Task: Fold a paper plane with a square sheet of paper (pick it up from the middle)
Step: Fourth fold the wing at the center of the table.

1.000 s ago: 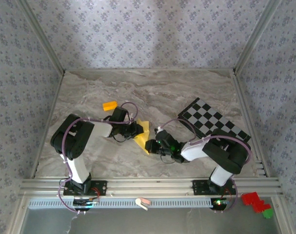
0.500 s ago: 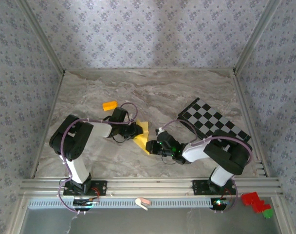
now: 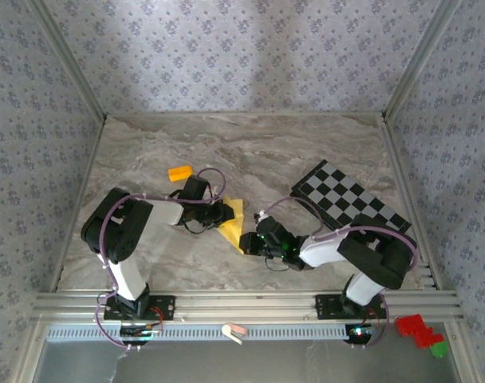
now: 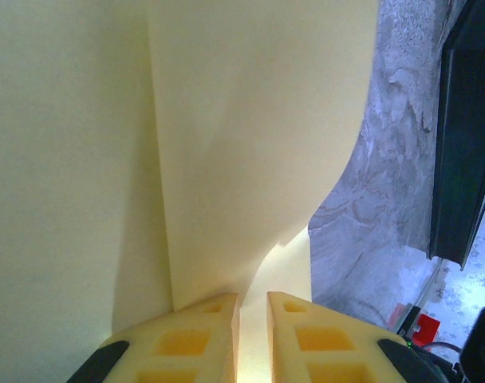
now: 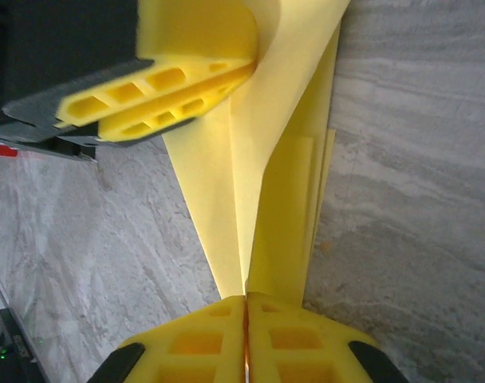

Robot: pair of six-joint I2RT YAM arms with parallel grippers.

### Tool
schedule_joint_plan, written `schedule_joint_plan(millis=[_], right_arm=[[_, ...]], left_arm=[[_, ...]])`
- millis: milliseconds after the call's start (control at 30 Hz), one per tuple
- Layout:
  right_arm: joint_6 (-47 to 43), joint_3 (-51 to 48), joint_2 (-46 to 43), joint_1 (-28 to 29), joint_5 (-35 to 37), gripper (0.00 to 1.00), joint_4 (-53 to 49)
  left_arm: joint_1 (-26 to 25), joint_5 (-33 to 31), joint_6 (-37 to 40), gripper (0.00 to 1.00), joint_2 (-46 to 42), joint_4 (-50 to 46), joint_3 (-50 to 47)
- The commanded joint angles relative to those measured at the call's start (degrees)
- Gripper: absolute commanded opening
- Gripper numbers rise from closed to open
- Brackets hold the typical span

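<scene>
Left jaws rest on and right jaws pinch the folded paper — plain yellow

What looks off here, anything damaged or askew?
Nothing spilled or torn. The pale-yellow folded paper sheet is pressed by the left hand and pinched by the right hand. Its layers fan out unevenly along one edge, so the folds look misaligned.
</scene>
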Motion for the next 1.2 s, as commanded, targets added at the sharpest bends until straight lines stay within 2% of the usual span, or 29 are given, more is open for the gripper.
schedule_joint_plan(millis=[0,267,567,967,1167], right_arm=[[1.1,0.4,2.5,0.8,0.4,0.08,1.1],[1.2,-0.7,1.9,-0.1,0.8,0.08,0.4],[-0.2,-2.0,-3.4,-0.2,2.0,0.15,-3.2],[-6.4,-0.6,-18.1,-0.6,6.0,0.25,-18.2],[-11.0,7.4,-13.0,1.0,1.3,0.24,-21.2]], left_arm=[[0.1,-2.6,1.3,0.17,0.5,-3.4,-1.5],[0.1,-2.4,1.5,0.17,0.6,-3.4,-1.5],[0.2,-2.4,2.0,0.17,1.1,-3.4,-1.4],[0.3,-2.1,2.1,0.17,1.3,-3.3,-1.5],[0.3,-2.2,2.1,0.17,1.3,-3.4,-1.4]])
